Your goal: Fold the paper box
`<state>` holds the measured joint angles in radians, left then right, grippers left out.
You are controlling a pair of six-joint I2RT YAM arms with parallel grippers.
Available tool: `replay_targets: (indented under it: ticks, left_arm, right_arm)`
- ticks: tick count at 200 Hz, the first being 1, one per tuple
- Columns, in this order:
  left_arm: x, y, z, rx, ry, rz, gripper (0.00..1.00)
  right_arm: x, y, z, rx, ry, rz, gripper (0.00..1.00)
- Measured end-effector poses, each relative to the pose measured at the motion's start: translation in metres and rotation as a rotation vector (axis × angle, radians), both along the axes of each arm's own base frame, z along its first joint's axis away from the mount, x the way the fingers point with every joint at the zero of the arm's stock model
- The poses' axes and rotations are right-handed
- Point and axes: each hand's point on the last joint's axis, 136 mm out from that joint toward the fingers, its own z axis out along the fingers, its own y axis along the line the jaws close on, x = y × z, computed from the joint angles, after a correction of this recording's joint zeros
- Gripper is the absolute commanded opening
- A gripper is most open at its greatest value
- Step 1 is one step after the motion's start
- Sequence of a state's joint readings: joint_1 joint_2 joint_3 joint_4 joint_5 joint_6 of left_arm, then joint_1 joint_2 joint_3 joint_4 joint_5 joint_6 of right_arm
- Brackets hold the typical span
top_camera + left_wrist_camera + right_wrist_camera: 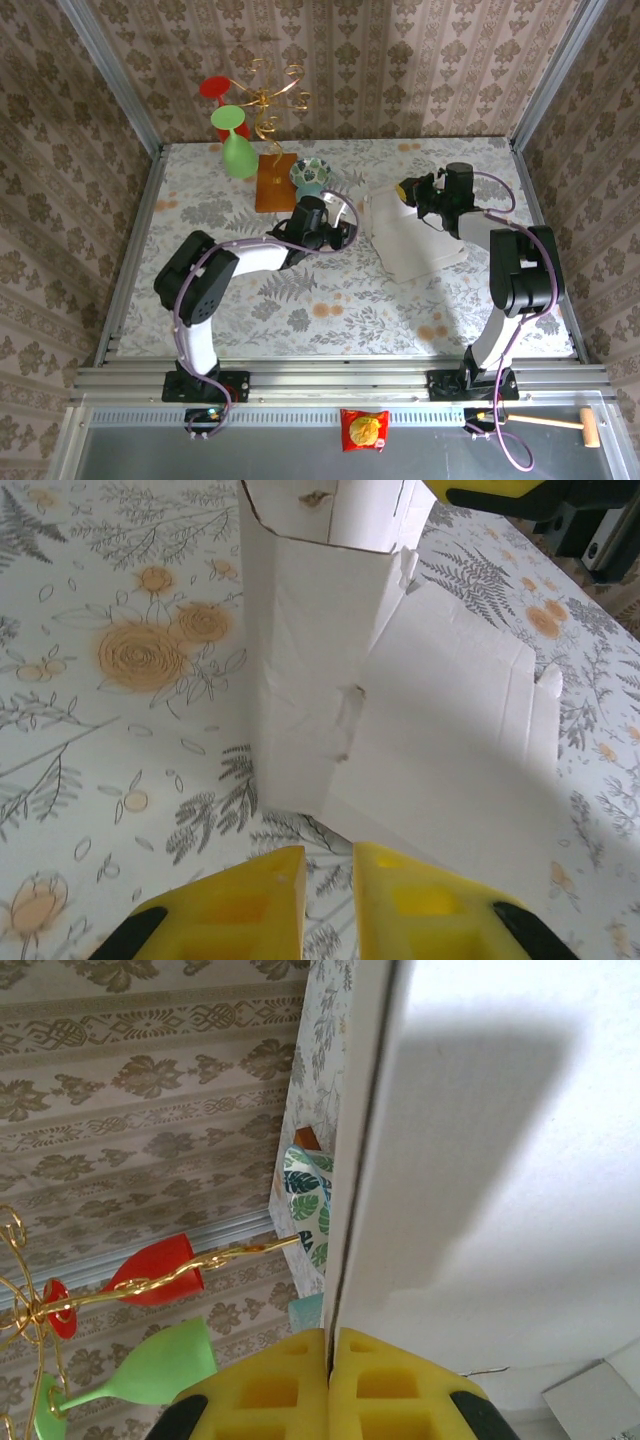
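Pale grey cardboard half-raised: the paper box (415, 240) lies right of centre on the surface (300, 300), with one wall standing.
The right fingers (270, 1390) are clenched on a panel edge and would do best to hold steady. The left fingers (250, 905), slightly parted and grasping nothing just left of the box, could then press the upright wall along its crease. Counted: one box, one wooden board (275, 182), one leaf-print cup (310, 175), and two plastic goblets, a red goblet (213, 87) and a green goblet (235, 140).
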<state>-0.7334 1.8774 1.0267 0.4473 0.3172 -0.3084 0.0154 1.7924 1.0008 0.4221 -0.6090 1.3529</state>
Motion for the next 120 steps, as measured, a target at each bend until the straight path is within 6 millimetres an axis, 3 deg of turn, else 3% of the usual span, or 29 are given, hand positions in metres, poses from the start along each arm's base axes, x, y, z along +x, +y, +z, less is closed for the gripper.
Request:
replay_targets:
  ticks: [76, 120]
  left_arm:
    - [0.028, -0.032, 0.003, -0.027, -0.102, -0.054, 0.23]
    - [0.030, -0.042, 0.011, -0.048, -0.118, -0.085, 0.23]
  right_arm:
    - [0.001, -0.004, 0.002, 0.019, -0.023, 0.012, 0.00]
    - [0.001, -0.005, 0.003, 0.025, -0.025, 0.014, 0.00]
